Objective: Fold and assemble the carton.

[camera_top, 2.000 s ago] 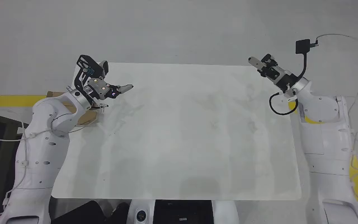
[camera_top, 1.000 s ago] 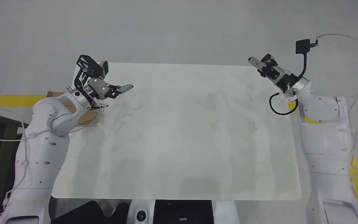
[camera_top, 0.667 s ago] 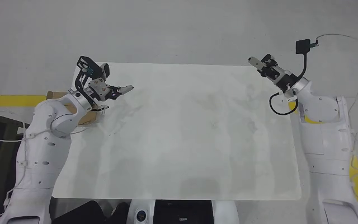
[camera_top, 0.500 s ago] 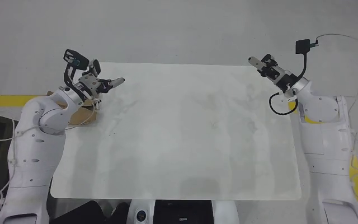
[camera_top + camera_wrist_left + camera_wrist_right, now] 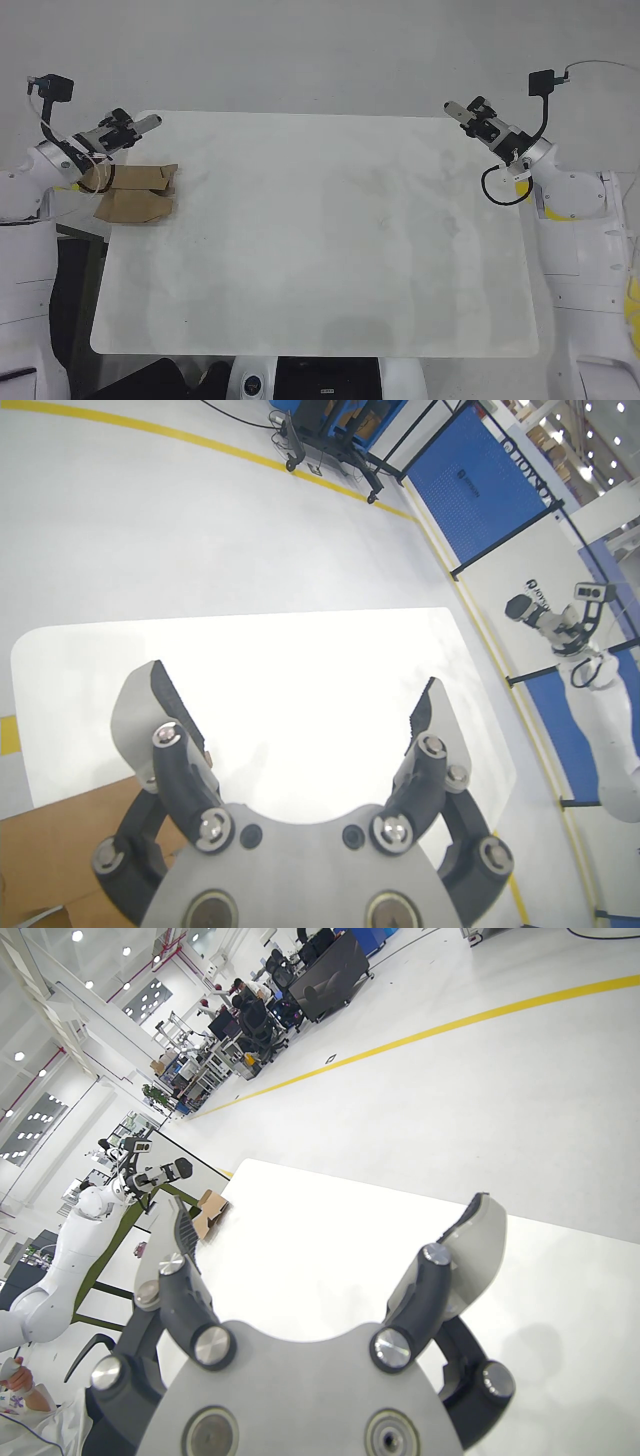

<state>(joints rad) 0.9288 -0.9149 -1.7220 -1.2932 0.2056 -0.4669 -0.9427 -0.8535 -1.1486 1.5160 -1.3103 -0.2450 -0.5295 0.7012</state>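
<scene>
Top view: the biggest thing is my white table (image 5: 330, 220). It is flat and smooth, with round corners.

The carton (image 5: 140, 193) comes next. It is brown cardboard, already folded into a box shape, with raised sides and flaps. It sits at the left edge of the table and one end sticks out past the edge. Its long side runs from that edge in toward the middle of the table. It looks stiff but bendy, so I think its flaps will fold along their creases.

My left pincer (image 5: 143, 122) is near the carton, up by the far left corner of the table. The carton lies just back from it, on the side toward my body, and the two do not touch. In the left wrist view the left pincer (image 5: 294, 680) is wide open and holds nothing, and the carton (image 5: 60, 840) shows down by its base. Its pads (image 5: 172, 700) are black and ribbed.

My right pincer (image 5: 455, 107) is well apart from the carton, at the far right corner. It is open too, with nothing in it.

My left arm is the one moving now. It is drawing away to the left, leaving the carton where it is.
</scene>
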